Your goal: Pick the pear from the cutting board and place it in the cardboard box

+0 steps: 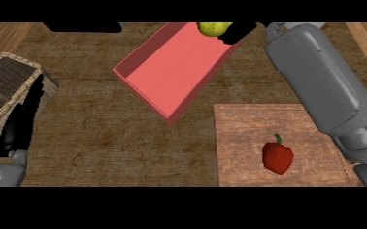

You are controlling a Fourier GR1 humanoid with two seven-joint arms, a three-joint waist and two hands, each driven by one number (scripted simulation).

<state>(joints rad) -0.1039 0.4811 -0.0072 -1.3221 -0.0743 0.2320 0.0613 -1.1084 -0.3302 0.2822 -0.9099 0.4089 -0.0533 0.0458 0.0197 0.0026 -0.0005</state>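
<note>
Pear (212, 28) first: where is it?

Right at the view's top edge, yellow-green, with its upper part cut off by that edge. It shows over the far right corner of the cardboard box (172, 70), well away from the cutting board (247, 126).

And the right hand (238, 31)?

Just beside the pear, touching its right side. The black fingers are curled against the fruit and hold it. The grey right forearm (315, 77) runs from the hand down along the right side of the view, passing over the board's far right corner.

Is the pear resting in the box?

I cannot tell whether it touches the wall or the floor of the box. The box itself is pinkish red, open-topped, and lies askew on the brown counter (108, 136).

What is on the board?

A red bell pepper (277, 156) with a green stem, lying near the board's middle.

The other hand?

The left hand (20, 126) shows at the lower left edge, fingers straight and pointing up, holding nothing, next to a wicker basket (13, 77). A dark shape (82, 27) sits at the top left; I cannot make out what it is.
</note>
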